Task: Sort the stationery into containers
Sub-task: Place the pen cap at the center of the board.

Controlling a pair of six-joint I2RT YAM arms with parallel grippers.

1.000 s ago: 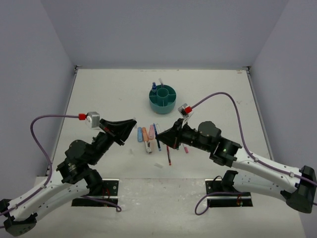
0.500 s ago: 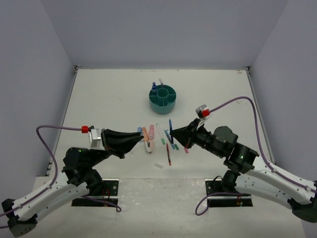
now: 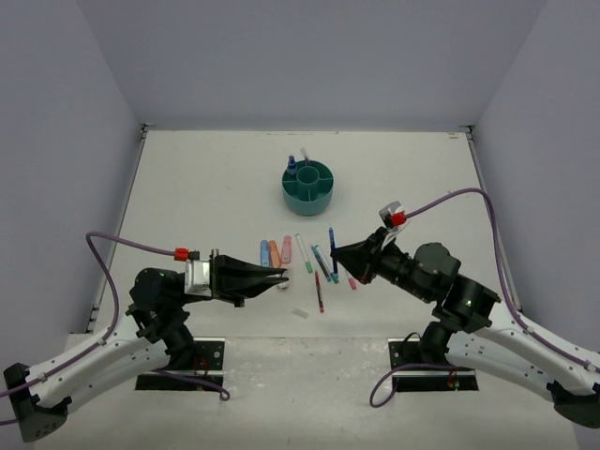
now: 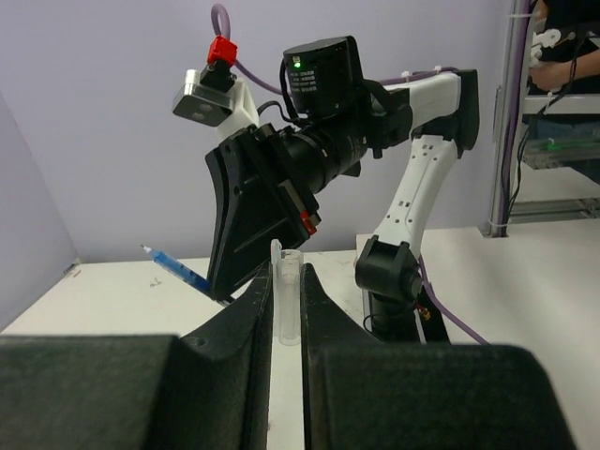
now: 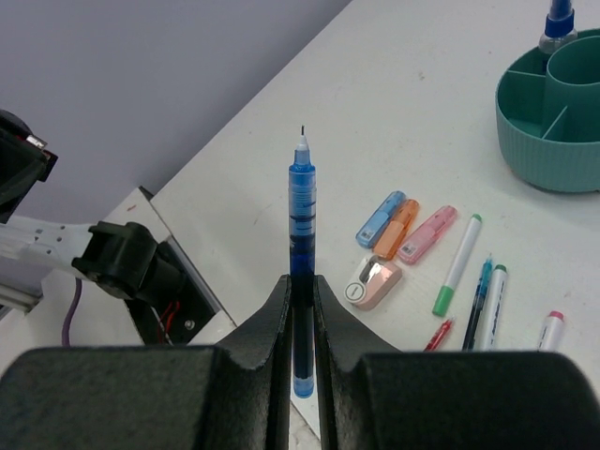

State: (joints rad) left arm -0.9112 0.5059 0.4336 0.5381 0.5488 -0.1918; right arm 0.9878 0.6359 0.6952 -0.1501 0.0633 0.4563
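Note:
My right gripper is shut on a blue pen with its bare tip pointing away from the jaws. From above, the blue pen stands up out of that gripper. My left gripper is shut on a clear pen cap and faces the right gripper; from above, the left gripper hovers over the near table. The teal organiser sits farther back, with a blue-capped item standing in it. Loose stationery lies between the grippers: blue, orange and pink markers, and a green-capped pen.
A pink-and-white tape dispenser, a red pen, more thin pens and a small white eraser lie near the front of the table. Walls close the table at the back and sides. The left arm's base is close by.
The left gripper has turned and now points right, level over the table. The right gripper has drawn back to the right with the blue pen. Both stayed shut.

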